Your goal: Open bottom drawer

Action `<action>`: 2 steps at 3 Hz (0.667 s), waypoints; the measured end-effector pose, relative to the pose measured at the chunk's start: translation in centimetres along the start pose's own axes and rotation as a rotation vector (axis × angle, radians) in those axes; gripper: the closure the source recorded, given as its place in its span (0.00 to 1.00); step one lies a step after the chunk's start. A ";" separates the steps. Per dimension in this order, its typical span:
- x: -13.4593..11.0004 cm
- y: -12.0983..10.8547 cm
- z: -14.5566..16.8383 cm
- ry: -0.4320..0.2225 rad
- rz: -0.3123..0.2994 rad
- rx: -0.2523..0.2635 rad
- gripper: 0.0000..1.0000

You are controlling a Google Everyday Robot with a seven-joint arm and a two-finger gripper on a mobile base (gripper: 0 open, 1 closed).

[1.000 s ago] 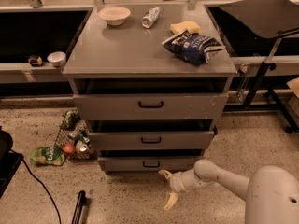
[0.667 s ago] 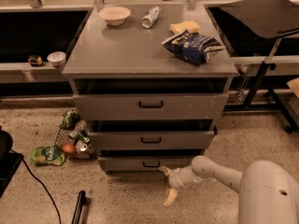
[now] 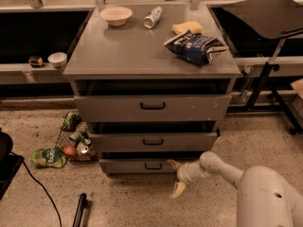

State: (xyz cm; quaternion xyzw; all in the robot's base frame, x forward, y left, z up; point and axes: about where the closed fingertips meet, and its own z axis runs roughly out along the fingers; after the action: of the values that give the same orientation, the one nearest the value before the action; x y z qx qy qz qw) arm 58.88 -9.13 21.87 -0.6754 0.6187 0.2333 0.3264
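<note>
The bottom drawer (image 3: 132, 166) is the narrowest grey front, lowest in the cabinet, with a small black loop handle (image 3: 153, 166) at its centre. It stands out slightly, with a dark gap above it. My gripper (image 3: 175, 177) is open, low over the floor just right of the handle. Its upper finger (image 3: 173, 164) lies against the right part of the drawer front, and its lower finger (image 3: 178, 189) hangs over the floor. The white arm (image 3: 222, 167) reaches in from the lower right.
The middle drawer (image 3: 153, 141) and top drawer (image 3: 152, 106) sit above. A chip bag (image 3: 196, 45), sponge (image 3: 187, 27), can (image 3: 152, 17) and bowl (image 3: 116, 15) are on the cabinet top. A basket of items (image 3: 73, 138) and a green bag (image 3: 47, 157) lie on the floor at left.
My gripper has moved in toward the bottom drawer front, just right of the handle. The drawers have not moved.
</note>
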 end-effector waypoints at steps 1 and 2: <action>1.2 -2.4 -0.7 -0.011 -0.037 0.053 0.00; 2.3 -4.3 -0.7 -0.006 -0.051 0.083 0.00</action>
State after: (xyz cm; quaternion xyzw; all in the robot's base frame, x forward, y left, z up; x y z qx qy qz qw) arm 63.36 -11.09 21.31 -0.6762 0.6094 0.2012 0.3618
